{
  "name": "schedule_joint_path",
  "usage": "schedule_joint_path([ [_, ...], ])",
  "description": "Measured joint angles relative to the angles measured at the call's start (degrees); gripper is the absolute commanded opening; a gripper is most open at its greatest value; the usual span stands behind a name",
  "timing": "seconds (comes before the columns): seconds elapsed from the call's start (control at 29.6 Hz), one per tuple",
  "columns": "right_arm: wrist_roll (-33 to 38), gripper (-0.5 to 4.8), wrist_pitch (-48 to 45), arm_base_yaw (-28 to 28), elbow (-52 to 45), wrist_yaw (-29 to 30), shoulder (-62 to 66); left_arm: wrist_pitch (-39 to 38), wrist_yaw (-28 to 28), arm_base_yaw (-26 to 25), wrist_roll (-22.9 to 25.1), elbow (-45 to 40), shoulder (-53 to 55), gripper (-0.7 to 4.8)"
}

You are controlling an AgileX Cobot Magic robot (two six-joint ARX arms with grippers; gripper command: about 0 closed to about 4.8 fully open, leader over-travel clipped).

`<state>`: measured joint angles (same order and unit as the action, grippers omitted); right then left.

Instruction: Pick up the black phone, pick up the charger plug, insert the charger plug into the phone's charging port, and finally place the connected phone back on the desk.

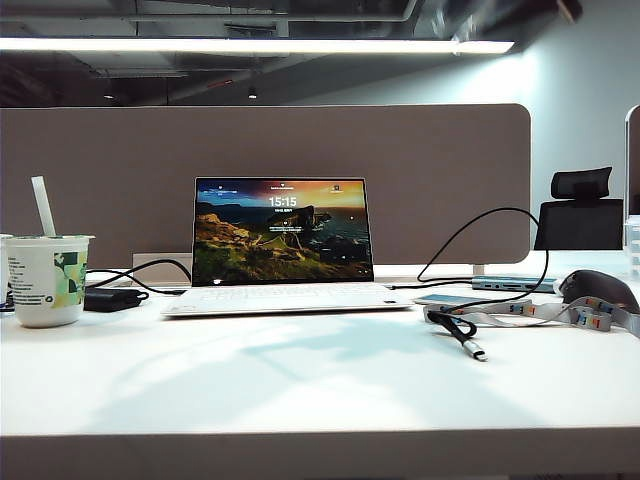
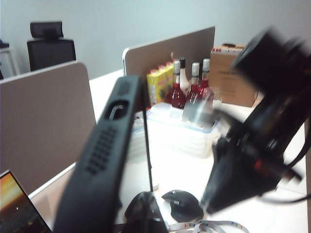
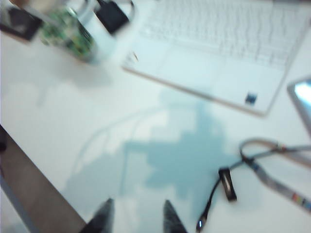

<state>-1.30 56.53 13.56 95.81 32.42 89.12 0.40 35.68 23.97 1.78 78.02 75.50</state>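
The left gripper has its fingers clamped on the black phone, held edge-on above the table. The right gripper hovers, fingers apart, over the table; the charger plug lies near the laptop.

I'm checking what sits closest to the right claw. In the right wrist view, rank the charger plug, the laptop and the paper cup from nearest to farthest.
From the right claw, jaws apart above the desk:
1. Charger plug, right beside the claw.
2. Laptop, mid-desk beyond it.
3. Paper cup, at the laptop's far corner.
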Motion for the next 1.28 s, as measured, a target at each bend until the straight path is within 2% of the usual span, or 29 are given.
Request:
schedule_joint_path([
  [0.17, -1.3, 1.46, 7.5, 0.8, 0.0, -3.1, 5.2, -1.4, -0.2, 0.0, 0.1, 0.0, -0.6, -0.06],
  [0.24, -1.5, 1.87, 8.8, 0.8, 0.0, -3.5, 6.9, -1.5, -0.3, 0.0, 0.1, 0.0, -0.9, -0.06],
  [0.3, -2.0, 2.66, 9.4, 0.7, -0.1, -3.9, 8.2, -1.5, -0.3, 0.0, 0.1, 0.0, -1.1, -0.06],
  [0.34, -2.4, 2.83, 9.5, 0.7, -0.3, -3.9, 8.8, -1.5, -0.3, 0.0, 0.1, 0.0, -1.1, -0.06],
  [0.51, -3.5, 2.93, 11.0, 0.7, -0.3, -4.4, 10.1, -1.6, -0.3, 0.0, 0.1, 0.0, -1.0, -0.06],
  [0.61, -4.2, 3.69, 10.7, 0.7, -0.3, -5.3, 10.2, -1.6, -0.3, 0.0, 0.1, 0.0, -1.1, -0.06],
  [0.74, -4.5, 3.81, 8.4, 0.7, -0.3, -8.4, 10.2, -1.6, -0.3, 0.0, 0.1, 0.0, -1.0, -0.06],
  [0.88, -4.7, 3.83, 5.5, 0.7, -0.3, -8.5, 10.2, -1.6, -0.3, 0.0, 0.1, 0.0, -1.0, -0.06],
  [1.01, -4.7, 4.11, 4.5, 0.7, -0.3, -8.5, 11.3, -1.6, -0.3, 0.0, 0.1, 0.0, -1.0, -0.06],
  [1.08, -4.7, 4.42, 2.1, 0.7, -2.6, -8.5, 11.8, -1.6, -0.3, 0.0, 0.1, 0.0, -1.0, -0.06],
  [1.28, -3.8, 4.42, -0.1, 0.7, -13.3, -6.2, 11.8, -2.4, -0.3, 0.0, 0.1, 0.0, -1.0, -0.06],
])
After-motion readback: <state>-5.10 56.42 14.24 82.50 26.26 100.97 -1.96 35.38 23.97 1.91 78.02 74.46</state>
